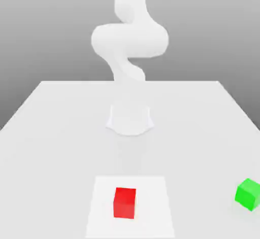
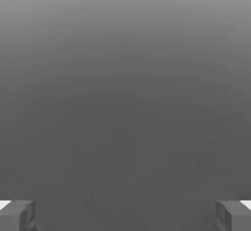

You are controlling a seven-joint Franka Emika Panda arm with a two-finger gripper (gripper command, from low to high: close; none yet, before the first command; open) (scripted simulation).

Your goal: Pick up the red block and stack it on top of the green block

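The red block rests on a paler square patch of the white table, near the front edge and about midway across the exterior view. At the exterior view's right edge, level with it, the green block sits on the table, well apart from the red one. In the hand view my gripper is open. Its grey fingertips stand far apart at the picture's two corners, with nothing between them and only a plain grey backdrop beyond.
My white arm rises from its round base at the middle of the table and curves up out of the exterior view. Bare tabletop lies between the two blocks.
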